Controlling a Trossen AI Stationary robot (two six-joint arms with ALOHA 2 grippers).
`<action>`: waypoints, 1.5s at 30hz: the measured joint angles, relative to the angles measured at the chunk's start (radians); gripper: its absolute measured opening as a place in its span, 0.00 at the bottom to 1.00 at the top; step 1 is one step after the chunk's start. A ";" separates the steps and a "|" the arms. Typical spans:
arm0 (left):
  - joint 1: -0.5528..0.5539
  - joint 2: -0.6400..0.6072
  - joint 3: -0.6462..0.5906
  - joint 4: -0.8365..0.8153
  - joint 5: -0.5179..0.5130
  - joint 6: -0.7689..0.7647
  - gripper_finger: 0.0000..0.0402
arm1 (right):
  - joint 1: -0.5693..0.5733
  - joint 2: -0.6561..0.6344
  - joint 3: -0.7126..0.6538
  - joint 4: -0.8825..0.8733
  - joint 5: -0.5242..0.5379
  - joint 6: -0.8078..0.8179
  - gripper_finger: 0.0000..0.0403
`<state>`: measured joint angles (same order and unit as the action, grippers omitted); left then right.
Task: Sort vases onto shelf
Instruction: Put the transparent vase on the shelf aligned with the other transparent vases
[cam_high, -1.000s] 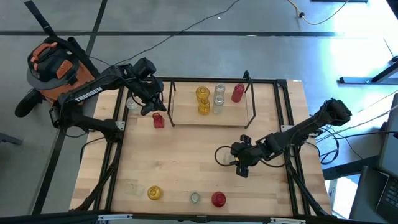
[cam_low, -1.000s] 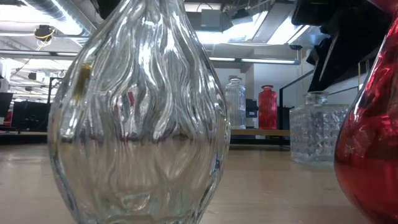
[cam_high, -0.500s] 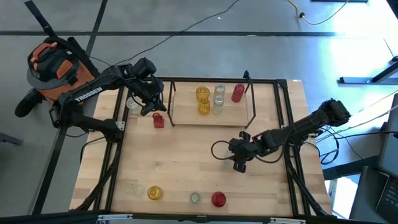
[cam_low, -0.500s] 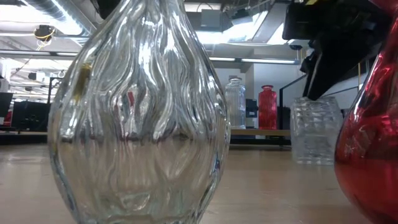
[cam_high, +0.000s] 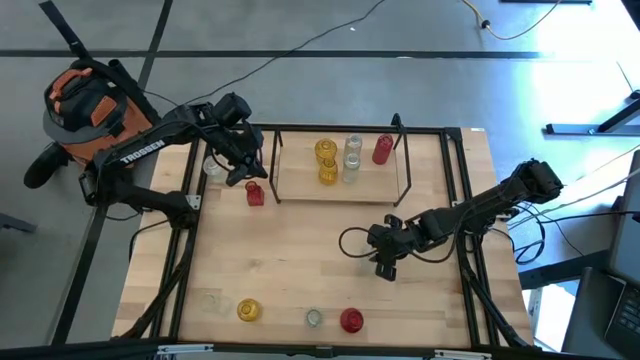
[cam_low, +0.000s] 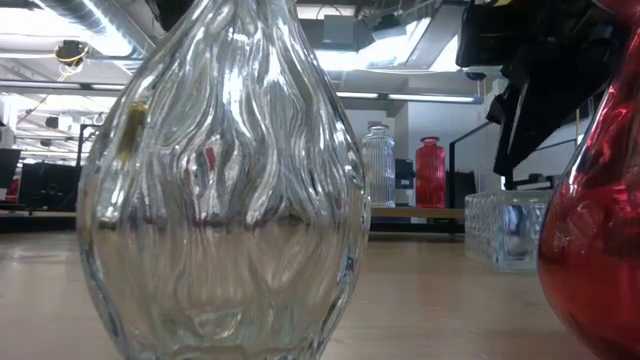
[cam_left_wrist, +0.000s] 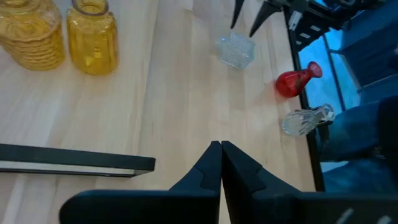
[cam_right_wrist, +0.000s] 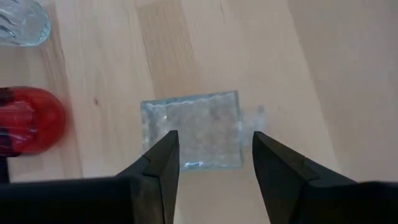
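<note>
Right gripper (cam_high: 368, 246) sits mid-table, in front of the shelf (cam_high: 340, 187) and toward its right end. Fingers (cam_right_wrist: 163, 163) are spread, one on each side of a clear square glass jar (cam_right_wrist: 193, 130). In the low view that jar lies on its side on the tabletop with the gripper hanging above it, so the fingers straddle it and no pinch shows.

Left gripper (cam_high: 243, 166) is by the shelf's left end post, fingers pressed together, nothing between them. A clear vase (cam_high: 213, 167) stands just beside it on the outer side. A small red vase (cam_high: 254, 193) is on the table just left of the shelf frame.

On the shelf board:
- two yellow jars (cam_high: 326, 161), one behind the other
- two clear jars (cam_high: 352, 157) just right of them
- one red vase (cam_high: 382, 150) nearest the right post

All five stand upright, clustered toward the shelf's back.

Along the table's front edge, well apart from the shelf, left to right:
- faint clear vase (cam_high: 210, 300)
- yellow vase (cam_high: 248, 310)
- clear ribbed vase (cam_high: 314, 318)
- round red vase (cam_high: 350, 320)

The low view is mostly filled by the clear ribbed vase, with the round red one cut off at the right edge. Between them, far back, a clear ribbed jar and the red vase show on the shelf.
</note>
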<state>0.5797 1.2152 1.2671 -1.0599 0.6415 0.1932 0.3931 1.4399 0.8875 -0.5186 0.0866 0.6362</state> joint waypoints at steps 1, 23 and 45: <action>0.000 0.000 0.000 0.000 -0.007 0.000 0.00 | 0.000 0.000 0.000 0.000 -0.012 0.028 0.40; 0.000 0.000 0.000 0.019 -0.091 -0.060 0.00 | 0.008 0.049 0.002 0.115 0.019 1.303 0.48; 0.000 0.000 0.001 0.072 -0.019 0.009 0.00 | -0.064 0.064 0.094 -0.145 -0.152 1.400 0.79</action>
<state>0.5797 1.2156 1.2678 -0.9878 0.6228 0.2020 0.3287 1.5036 0.9813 -0.6639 -0.0651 2.0361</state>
